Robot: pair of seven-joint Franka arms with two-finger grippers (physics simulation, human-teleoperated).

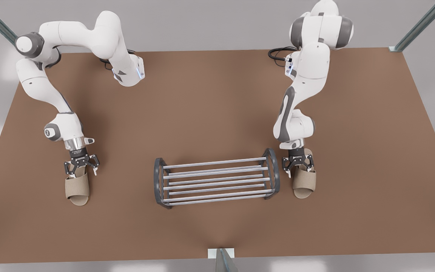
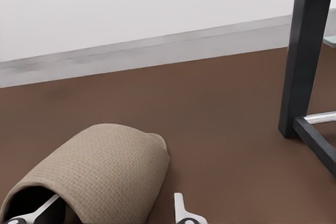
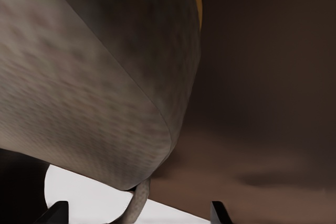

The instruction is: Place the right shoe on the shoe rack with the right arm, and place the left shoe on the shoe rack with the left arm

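Observation:
The shoe rack (image 1: pixel 214 163) stands at the table's middle front, with nothing on its silver bars. The left shoe (image 1: pixel 305 184), a beige slipper, lies flat just off the rack's end on the front view's right. My left gripper (image 1: pixel 298 168) is low over its heel end, open. In the left wrist view one fingertip (image 2: pixel 46 206) is inside the left shoe (image 2: pixel 105 166), under the strap, and the other is outside it; the rack's dark end frame (image 2: pixel 302 66) is close by. The right shoe (image 1: pixel 77 189) lies at the front view's left, farther from the rack. My right gripper (image 1: pixel 81 168) is open at its heel end. The right shoe (image 3: pixel 89 103) looms close in the right wrist view.
The brown table (image 1: pixel 217 113) stretches wide behind and in front of the rack. A grey post (image 1: pixel 221 258) stands at the table's front edge. Metal struts (image 1: pixel 417 26) run off the back corners. Black cables (image 1: pixel 278 53) lie at the arm bases.

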